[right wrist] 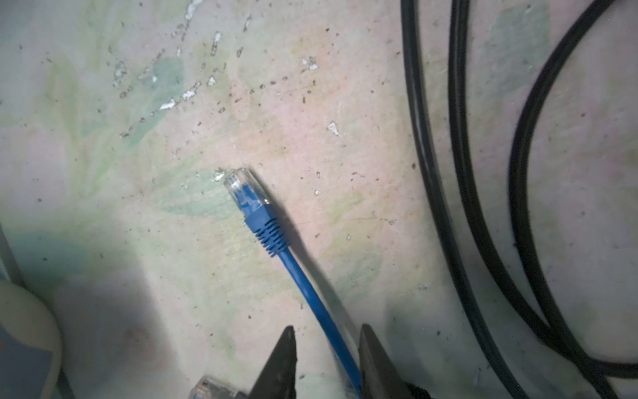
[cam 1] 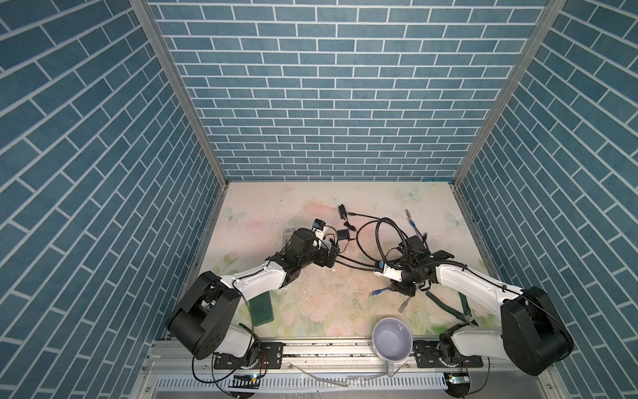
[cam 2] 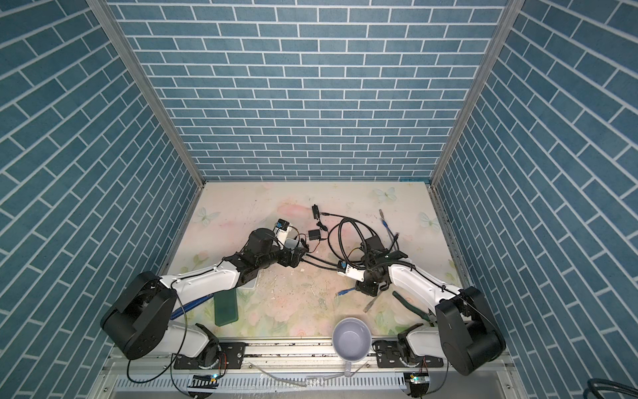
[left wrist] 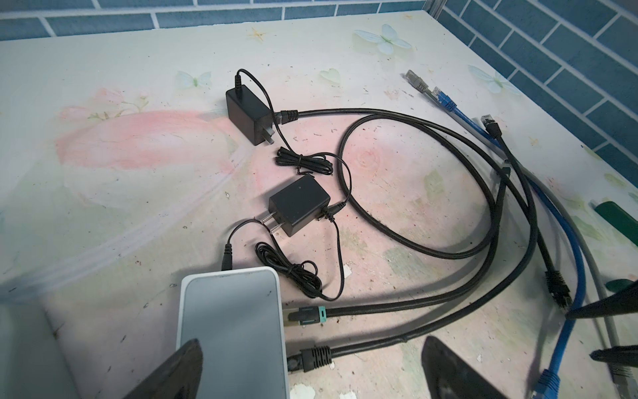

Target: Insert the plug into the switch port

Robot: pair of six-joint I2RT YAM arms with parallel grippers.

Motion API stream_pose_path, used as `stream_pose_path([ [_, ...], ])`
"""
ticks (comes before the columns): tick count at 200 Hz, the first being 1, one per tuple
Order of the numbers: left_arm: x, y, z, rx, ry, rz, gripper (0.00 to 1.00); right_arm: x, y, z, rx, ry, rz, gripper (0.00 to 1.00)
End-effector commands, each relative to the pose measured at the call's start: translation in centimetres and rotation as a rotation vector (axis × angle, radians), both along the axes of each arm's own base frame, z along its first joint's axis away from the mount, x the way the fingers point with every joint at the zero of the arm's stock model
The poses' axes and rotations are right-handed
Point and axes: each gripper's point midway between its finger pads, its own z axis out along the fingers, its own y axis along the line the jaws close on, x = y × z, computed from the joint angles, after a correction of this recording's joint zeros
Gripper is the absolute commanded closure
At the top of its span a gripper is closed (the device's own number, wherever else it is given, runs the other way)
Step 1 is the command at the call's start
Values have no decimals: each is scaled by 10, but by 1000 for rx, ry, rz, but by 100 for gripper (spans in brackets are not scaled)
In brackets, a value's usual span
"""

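Our right jaws sat loose around the blue cable (right wrist: 310, 297), left jaws wide and empty, so the plug (right wrist: 247, 191) could have slipped free.

Overhead stereo pair (wrist views close)

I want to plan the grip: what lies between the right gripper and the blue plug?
Only the plug's own blue cable, running from the blue plug back between the fingers of the right gripper; otherwise bare table. The right wrist view shows it.
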Motion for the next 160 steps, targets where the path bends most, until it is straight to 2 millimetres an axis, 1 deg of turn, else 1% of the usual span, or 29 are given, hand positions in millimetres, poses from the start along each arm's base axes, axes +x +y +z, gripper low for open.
stream_pose_path([
  [1,0,-2,-5,18,-18,-18,1,-7,-4,-8,-40,-27,71,67],
  [30,0,-5,-6,19,-21,-40,0,4,-3,-15,-62,-89,74,67],
  [58,0,-5,-6,17,-29,-46,1,9,-5,-22,-85,-122,85,68],
  [95,-2,-8,-3,-12,-46,-57,1,12,-5,-27,-98,-137,114,71],
  [115,-3,-9,-1,-22,-63,-63,0,13,-5,-28,-98,-150,130,78],
  [132,-3,-8,1,-18,-74,-67,0,15,-3,-28,-89,-173,149,89],
  [148,-2,-6,3,-8,-93,-69,0,19,0,-25,-72,-212,159,95],
  [160,-3,-6,5,-15,-109,-67,1,24,2,-23,-62,-248,169,98],
])
